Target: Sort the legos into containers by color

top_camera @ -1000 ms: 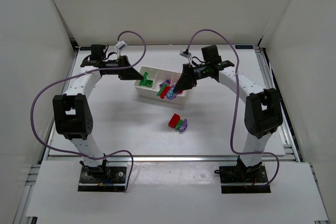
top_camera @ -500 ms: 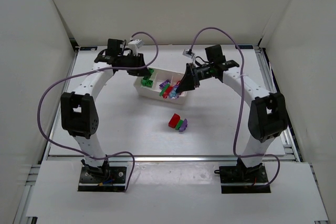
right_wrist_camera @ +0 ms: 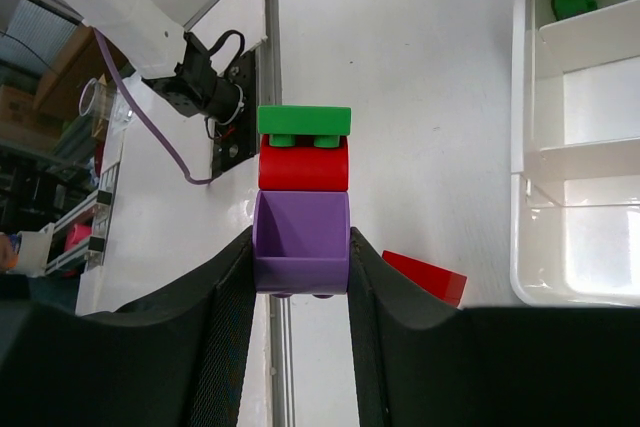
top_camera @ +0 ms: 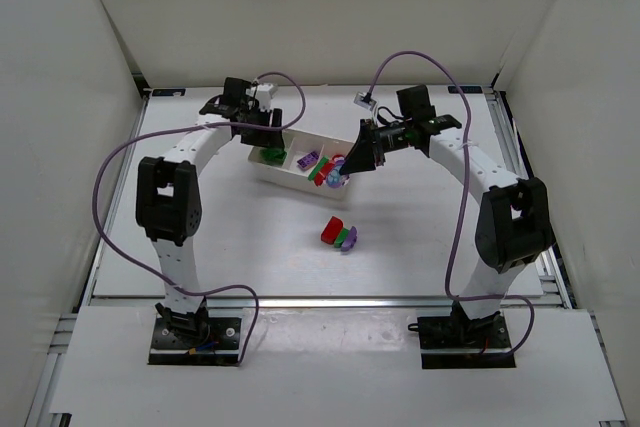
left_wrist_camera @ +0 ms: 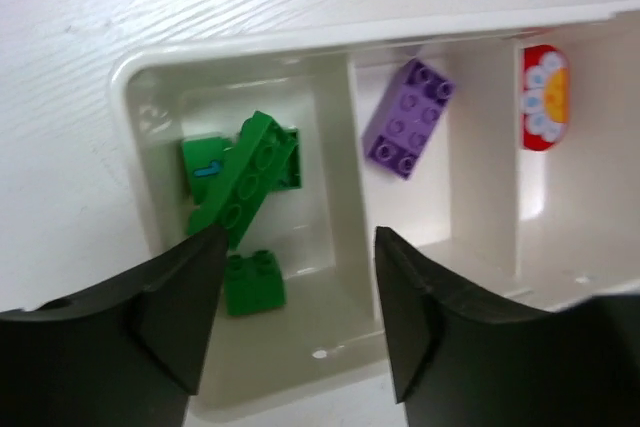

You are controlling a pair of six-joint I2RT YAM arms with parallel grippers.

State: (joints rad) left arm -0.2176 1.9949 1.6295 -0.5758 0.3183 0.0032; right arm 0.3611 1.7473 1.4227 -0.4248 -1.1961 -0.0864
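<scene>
left wrist: left end effector [left_wrist_camera: 298, 247] spread; right wrist: right end effector [right_wrist_camera: 300, 259] pinches purple lego [right_wrist_camera: 300, 232].

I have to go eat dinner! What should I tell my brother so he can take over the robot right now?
Left gripper: open, empty, above the tray by its green section.
Right gripper: shut on a stack of purple, red and green bricks, near the tray.
Done: green bricks in the end section, a purple brick in the middle, a red piece in the third.
Left: split and sort the held stack, then the loose bricks on the table.
</scene>
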